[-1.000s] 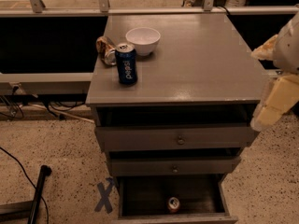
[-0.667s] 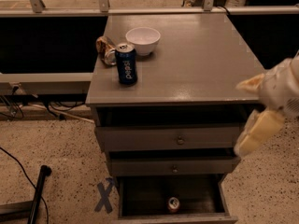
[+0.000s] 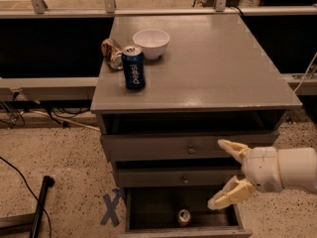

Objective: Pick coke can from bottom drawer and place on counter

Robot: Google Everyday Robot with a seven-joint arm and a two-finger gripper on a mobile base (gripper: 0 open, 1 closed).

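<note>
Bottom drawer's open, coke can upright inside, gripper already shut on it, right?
No. The camera view shows the gripper open and clear of the coke can, hovering above and right of it. The bottom drawer is open, can upright inside.

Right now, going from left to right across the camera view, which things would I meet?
crushed can → Pepsi can → white bowl → coke can inside the bottom drawer → open claw, over that drawer's right end.
</note>
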